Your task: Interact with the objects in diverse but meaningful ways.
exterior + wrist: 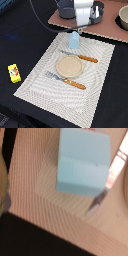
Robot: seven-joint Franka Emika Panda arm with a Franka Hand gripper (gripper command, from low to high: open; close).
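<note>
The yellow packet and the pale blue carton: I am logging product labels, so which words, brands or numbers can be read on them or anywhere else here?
None can be read.
Yellow packet: a red mark with dark specks, too small and blurred to read.
Pale blue carton: plain faces, no print visible; a red strip at its edge is illegible.

a: what stays hidden here?
b: the gripper [80, 26] fingertips blur into the carton [74, 40], but they are open and not gripping it. a bowl [123, 17] is cut off at the exterior view's right edge.
a: and the wrist view?
b: the carton's top and a knife [107, 185] run off frame; no fingers show.
</note>
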